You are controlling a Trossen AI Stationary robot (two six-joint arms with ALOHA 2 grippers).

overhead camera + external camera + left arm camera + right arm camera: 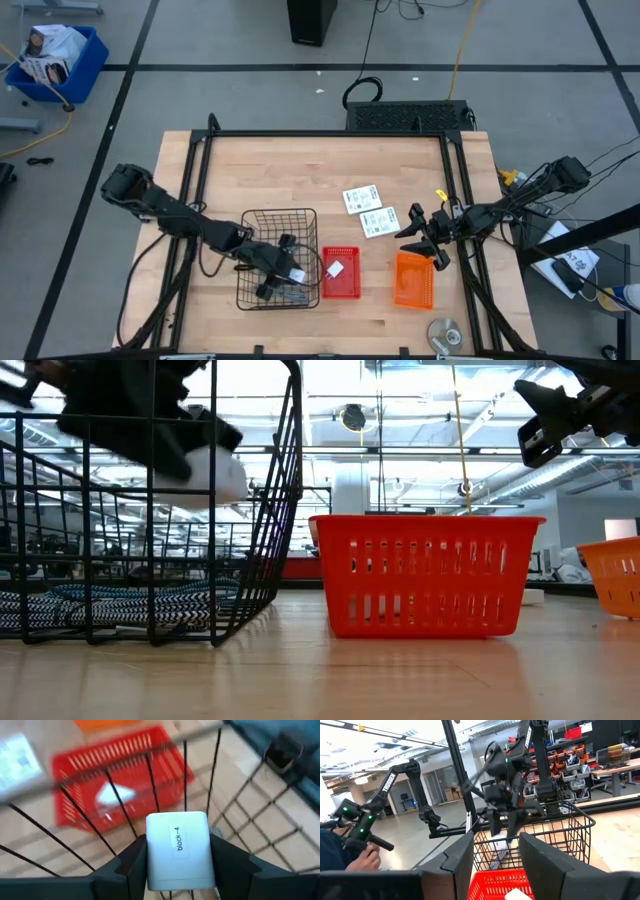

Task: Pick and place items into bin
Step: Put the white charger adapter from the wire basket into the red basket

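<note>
Low and left of centre in the high view, the left gripper (283,268) clamps a small white labelled block (177,851) above the black wire basket (278,215) (the right gripper (428,238), empty and part-open, waits right), and should release only once centred over the red bin.

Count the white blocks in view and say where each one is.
2. One white block is clamped in the left gripper over the black wire basket. The other lies inside the red bin. More could be hidden in the basket.
</note>
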